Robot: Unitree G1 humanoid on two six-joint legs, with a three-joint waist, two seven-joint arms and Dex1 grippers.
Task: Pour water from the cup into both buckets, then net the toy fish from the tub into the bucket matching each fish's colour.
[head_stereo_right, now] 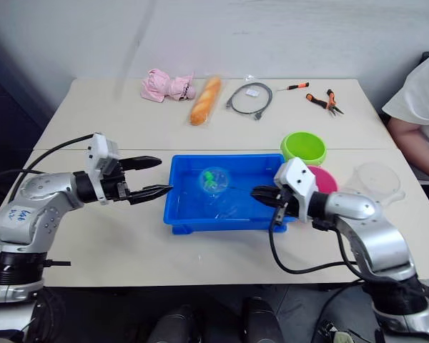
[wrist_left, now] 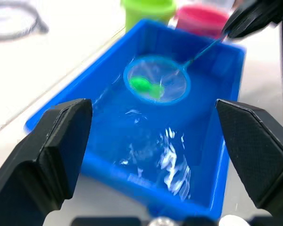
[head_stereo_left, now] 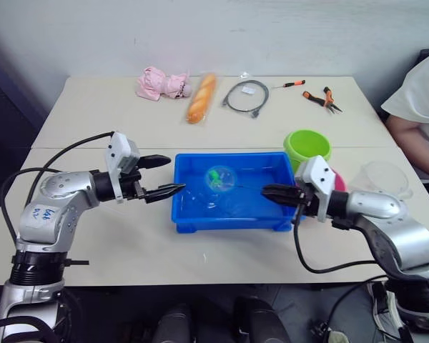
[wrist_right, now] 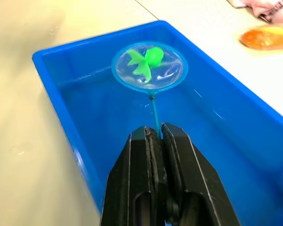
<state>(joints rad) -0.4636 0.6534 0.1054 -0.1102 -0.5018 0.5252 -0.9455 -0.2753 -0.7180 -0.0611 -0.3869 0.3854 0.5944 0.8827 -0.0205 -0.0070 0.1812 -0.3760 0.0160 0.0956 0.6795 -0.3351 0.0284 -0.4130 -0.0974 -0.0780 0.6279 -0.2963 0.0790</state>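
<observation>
Over the shallow bright blue plastic tub (head_stereo_left: 200, 214): right gripper (wrist_right: 154, 134) clamped tight on thin handle of small blue-rimmed mesh net (wrist_right: 149, 66), hoop straight ahead of the fingertips, cradling one green plastic toy fish (wrist_right: 144, 61) (above rippling water). Left gripper (head_stereo_left: 168, 176) beside tub's left wall, fingers spread wide, empty.

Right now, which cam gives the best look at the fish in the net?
Right wrist view: the green fish lies in the net over the tub, body and tail distinct, the handle pinched by the right gripper. Left wrist view shows it as a blurrier green shape. The eye views show a small green blob inside the hoop.
</observation>
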